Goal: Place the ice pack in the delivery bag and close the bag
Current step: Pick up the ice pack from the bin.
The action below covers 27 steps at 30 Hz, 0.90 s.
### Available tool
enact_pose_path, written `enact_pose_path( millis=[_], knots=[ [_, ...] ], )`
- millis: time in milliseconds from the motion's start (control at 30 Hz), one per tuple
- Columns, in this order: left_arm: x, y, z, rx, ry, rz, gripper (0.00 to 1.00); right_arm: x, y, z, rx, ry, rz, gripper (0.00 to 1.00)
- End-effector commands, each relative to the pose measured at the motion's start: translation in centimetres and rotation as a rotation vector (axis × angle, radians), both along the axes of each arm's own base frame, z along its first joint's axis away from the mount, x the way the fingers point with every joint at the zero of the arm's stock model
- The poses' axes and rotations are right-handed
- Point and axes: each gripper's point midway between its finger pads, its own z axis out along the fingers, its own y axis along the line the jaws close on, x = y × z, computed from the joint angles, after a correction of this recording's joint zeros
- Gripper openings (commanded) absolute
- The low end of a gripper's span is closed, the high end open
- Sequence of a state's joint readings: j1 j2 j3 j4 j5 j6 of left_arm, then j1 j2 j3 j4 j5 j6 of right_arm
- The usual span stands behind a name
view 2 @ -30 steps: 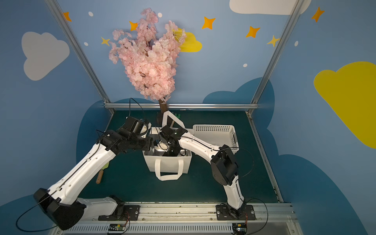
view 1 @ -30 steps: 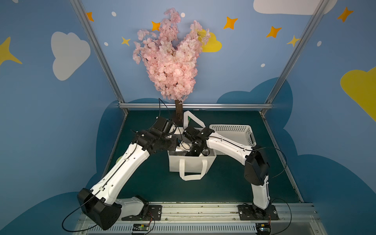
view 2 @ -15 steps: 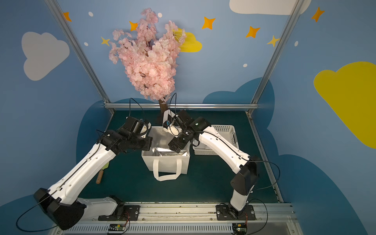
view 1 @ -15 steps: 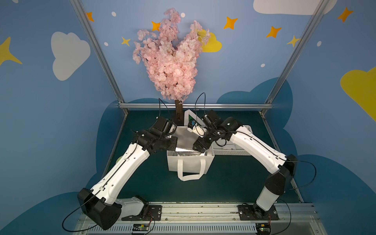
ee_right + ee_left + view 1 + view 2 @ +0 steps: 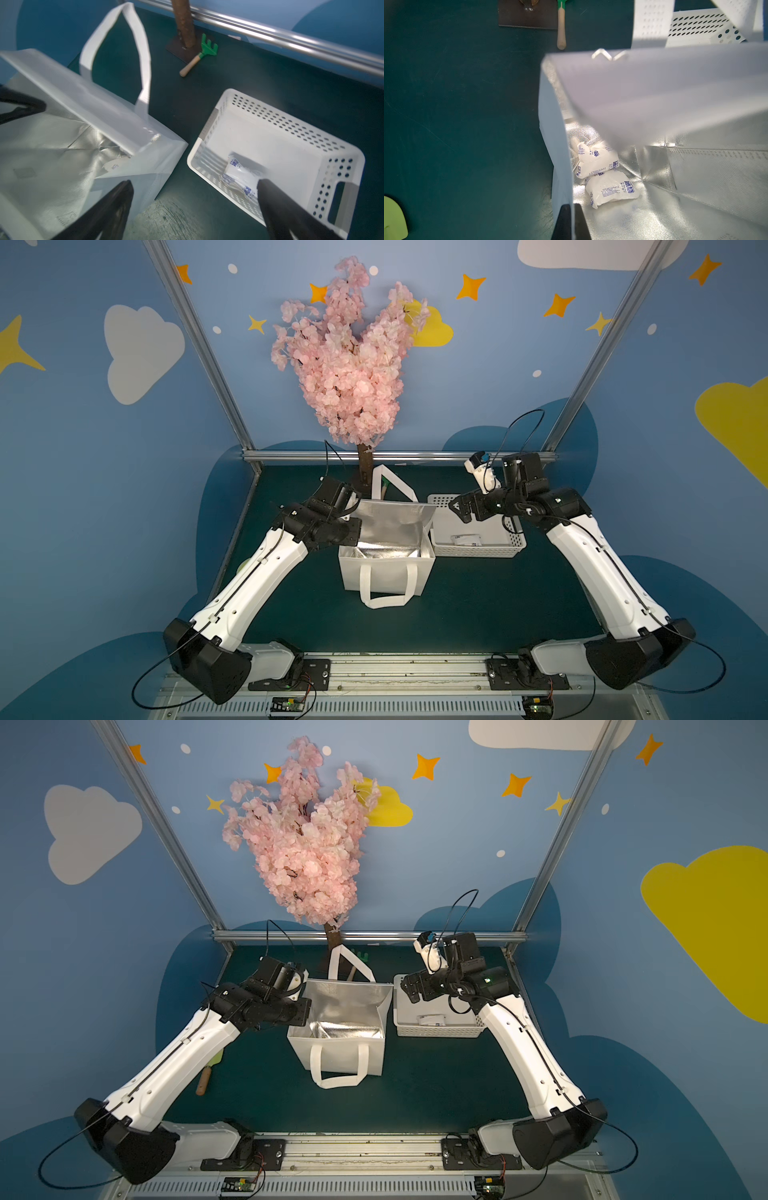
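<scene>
Ice packs of white plastic with blue print are lying at the bottom of the white boxy fabric delivery bag (image 5: 386,572) (image 5: 338,1052), one (image 5: 598,162) resting partly on the other (image 5: 611,189), both against the foil lining near the bag wall on the left arm's side. That bag is standing open on the dark green surface (image 5: 478,605), its silver-lined flap tilting up at the back, one flat loop handle hanging down its front wall and the other rising behind the flap.

The left end effector (image 5: 573,209) (image 5: 354,529) is pinching the top edge of the bag's wall, its black fingers (image 5: 563,220) pressed together on the fabric. The right end effector (image 5: 193,187) (image 5: 461,512) is hovering above the basket on the bag's other side, fingers (image 5: 270,195) spread wide apart and gripping nothing.

Just beside the bag on that side, a white perforated plastic basket (image 5: 478,551) (image 5: 291,128) is sitting, and a third ice pack (image 5: 241,176) (image 5: 465,539) is lying inside it. Behind the bag, a small green toy rake with a wooden handle (image 5: 199,58) is lying next to the brown trunk of a pink blossom tree (image 5: 353,377).
</scene>
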<state>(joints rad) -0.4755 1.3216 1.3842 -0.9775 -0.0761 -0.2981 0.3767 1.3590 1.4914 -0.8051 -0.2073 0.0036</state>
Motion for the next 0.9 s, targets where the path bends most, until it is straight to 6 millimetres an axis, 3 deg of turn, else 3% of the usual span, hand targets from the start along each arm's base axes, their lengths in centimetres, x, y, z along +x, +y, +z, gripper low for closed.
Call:
enact_pose_path(
  millis=[0,200,400,500,633,867],
  knots=[
    [0.7,-0.3,1.3,-0.016,-0.035,-0.01,0.03,2.4,-2.0,-0.7,0.11,0.005,-0.143,0.99],
    [0.6,-0.3,1.2,-0.02,-0.03,-0.011,0.03,4.2,-4.8,-8.7,-0.106,0.133,-0.189,0.98],
    [0.4,-0.3,1.5,-0.024,-0.035,-0.011,0.03,4.4,-6.9,-15.8,-0.302,0.362,-0.245,0.98],
    [0.3,-0.1,1.5,-0.022,-0.037,-0.008,0.03,3.4,-7.0,-17.4,-0.353,0.537,-0.245,0.95],
    [0.2,0.0,1.4,-0.02,-0.038,-0.004,0.03,1.9,-5.7,-19.9,-0.349,0.735,-0.216,0.89],
    [0.3,0.3,1.3,-0.011,-0.04,0.006,0.03,-0.2,-4.6,-21.9,-0.279,0.883,-0.279,0.89]
  ],
)
